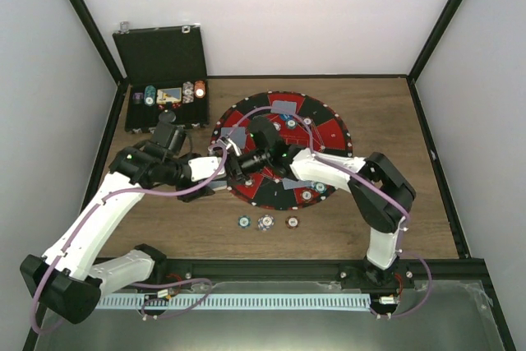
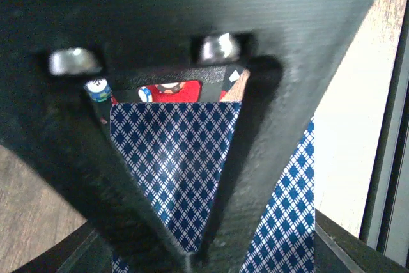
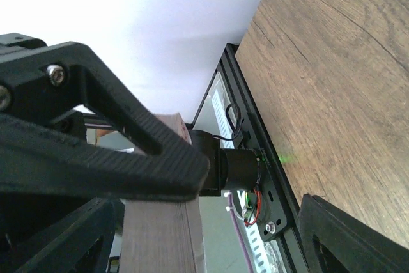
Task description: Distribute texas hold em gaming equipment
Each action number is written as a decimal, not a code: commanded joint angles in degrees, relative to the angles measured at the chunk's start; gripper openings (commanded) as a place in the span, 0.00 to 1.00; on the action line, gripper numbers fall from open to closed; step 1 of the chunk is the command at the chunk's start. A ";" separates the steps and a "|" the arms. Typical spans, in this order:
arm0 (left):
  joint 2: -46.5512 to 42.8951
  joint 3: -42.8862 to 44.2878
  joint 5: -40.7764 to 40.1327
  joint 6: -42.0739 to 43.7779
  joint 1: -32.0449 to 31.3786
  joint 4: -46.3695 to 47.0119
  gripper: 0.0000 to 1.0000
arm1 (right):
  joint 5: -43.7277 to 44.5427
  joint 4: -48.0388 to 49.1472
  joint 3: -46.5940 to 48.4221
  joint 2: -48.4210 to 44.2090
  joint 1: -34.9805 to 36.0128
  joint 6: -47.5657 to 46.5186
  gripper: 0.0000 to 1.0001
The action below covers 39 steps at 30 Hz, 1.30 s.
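Left tool [image 2: 192,247] clenched on a blue diamond-backed playing card [image 2: 172,171]. The card fills the space under the fingers in the left wrist view, with red mat and a couple of chip edges showing past its far end. Right tool [image 3: 163,199] is empty beside a thick grey-brown deck of cards [image 3: 163,241], seen edge-on, jaws set wide. From above, both tools meet over the left part of the mat, tips close together; the exact contact is hidden by the wrists.

Near side of the brown wood-grain bench [image 1: 394,121]: three round striped poker chips [image 1: 265,221] in a short row, just clear of the mat's near rim. The left one is green, the middle one white, the right one brown.

Middle: round red-and-black mat [image 1: 329,133]. One striped chip [image 1: 306,196] lies on its near rim. Small grey-blue cards [image 1: 285,106] lie on several segments, one at the far rim.

Far left: open black case [image 1: 164,55], lid upright against the wall, stacked chips [image 1: 150,94] lined up in its tray.
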 commanded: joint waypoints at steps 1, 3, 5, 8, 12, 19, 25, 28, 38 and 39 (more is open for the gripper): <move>0.45 1.45 1.64 0.06 -0.03 0.15 0.08 | -1.94 0.68 4.22 2.41 -0.06 0.10 0.80; 0.68 1.63 1.54 0.03 -0.07 -0.14 0.08 | -2.14 0.19 4.35 3.04 -0.95 0.10 0.79; 1.13 2.06 1.69 -0.25 -0.09 -0.81 0.08 | -2.25 0.86 3.63 3.09 -1.99 0.37 0.78; 1.69 2.47 1.92 -1.02 -0.10 -0.96 0.08 | -2.23 0.84 3.01 3.47 -2.73 0.12 0.77; 1.23 2.19 2.20 -1.52 -0.07 -0.20 0.08 | -0.58 -5.86 4.41 4.55 -3.05 -3.22 0.72; 1.34 3.08 2.49 -1.05 -0.09 -1.07 0.08 | 1.84 -8.82 1.38 2.46 -4.19 -5.86 0.67; 0.61 2.78 3.03 -0.74 -0.01 -0.85 0.08 | 3.18 -11.13 0.58 0.00 -4.70 -7.16 0.63; 0.79 2.68 3.21 -0.68 -0.03 -0.78 0.08 | 4.15 -12.46 0.22 -1.35 -4.99 -8.06 0.60; 0.39 2.34 2.53 -0.47 -0.10 -0.68 0.08 | 4.89 -13.88 -1.14 -3.93 -6.18 -8.98 0.49; 0.33 2.22 2.45 -0.41 -0.05 -0.62 0.08 | 4.92 -14.02 -1.06 -4.15 -6.19 -9.08 0.48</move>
